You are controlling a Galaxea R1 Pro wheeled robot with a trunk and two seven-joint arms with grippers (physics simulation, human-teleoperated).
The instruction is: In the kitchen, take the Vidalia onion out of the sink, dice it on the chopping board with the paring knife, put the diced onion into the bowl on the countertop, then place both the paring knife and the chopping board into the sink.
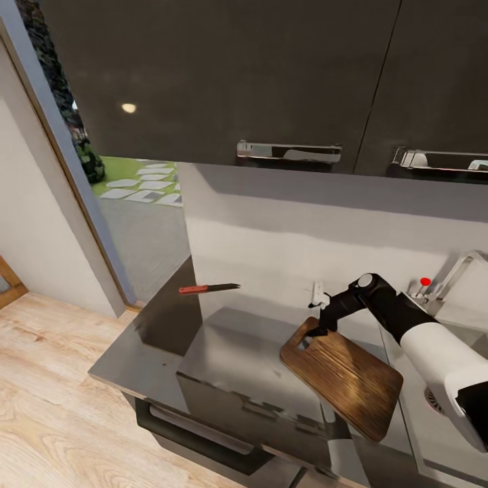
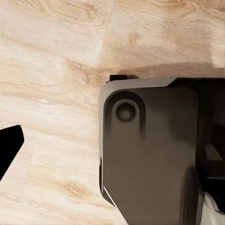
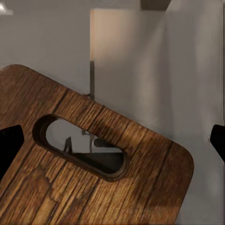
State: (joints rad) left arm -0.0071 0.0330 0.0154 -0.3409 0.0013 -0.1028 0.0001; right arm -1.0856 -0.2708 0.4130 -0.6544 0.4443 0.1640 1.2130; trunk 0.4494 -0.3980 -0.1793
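The right gripper (image 1: 318,330), lower right of centre in the head view, sits at the handle end of the one chopping board (image 1: 341,376); its fingertips look spread in the wrist view, and I cannot tell if it grips. One paring knife (image 1: 208,289) lies on the counter (image 1: 163,325), mid-left. Sink (image 1: 468,332) at right edge. Placing board and knife seems left; no onion or bowl is visible. I cannot tell the left gripper's state.

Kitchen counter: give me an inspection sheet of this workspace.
Surface: grey countertop, glossy.
Job's things: chopping board lying flat at an angle, handle end at the right gripper; knife lies apart near the wall; sink at right, tap behind.
Clutter: nothing seen.
Grippers: right at the board's handle hole, grip unclear; left fingertip over wood floor.
Cables: nothing seen.
Surroundings: dark upper cabinets, doorway left.
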